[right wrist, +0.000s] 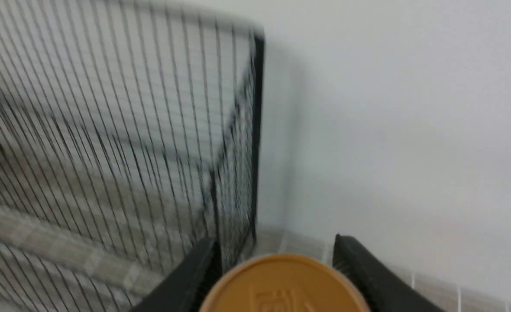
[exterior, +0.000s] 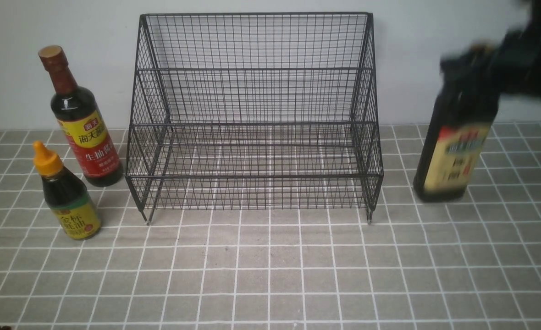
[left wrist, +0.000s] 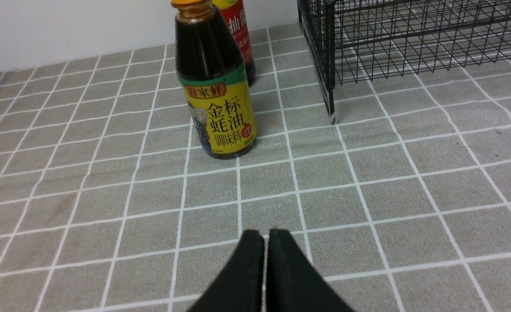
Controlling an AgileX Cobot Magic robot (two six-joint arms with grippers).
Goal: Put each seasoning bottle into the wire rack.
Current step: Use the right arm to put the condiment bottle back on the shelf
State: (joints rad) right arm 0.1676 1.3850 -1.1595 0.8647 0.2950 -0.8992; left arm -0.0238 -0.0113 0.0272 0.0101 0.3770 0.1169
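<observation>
Right hand (exterior: 477, 59), a dark blur in the front view, grasps the top of the broad bottle (exterior: 456, 151), its two black fingers (right wrist: 195, 273) pressed in at either side of the tan cap (right wrist: 281, 286). That beige-labelled bottle of dark liquid, itself smeared by motion, is upright near the bench's far right edge, outside the wire rack (exterior: 252, 68) and apart from its right side; whether its base touches the tiled bench (exterior: 270, 275) cannot be told. Both tiers of the black mesh rack, which sits on short legs at the middle of the bench's far edge, against the white wall (exterior: 435, 27), hold nothing. Toward the far left corner stands the tall bottle (exterior: 85, 133), slim-necked and brown-capped with a red and yellow label, just beside the rack's left side. Nearer the front edge and close by it is the short bottle (exterior: 69, 201), yellow-labelled with an orange nozzle. Left hand (left wrist: 266, 236) is clenched, its black fingertips pressed together and holding nothing, poised over bare tiles short of the short bottle, with the rack's left front leg (left wrist: 332, 115) off to one side.
</observation>
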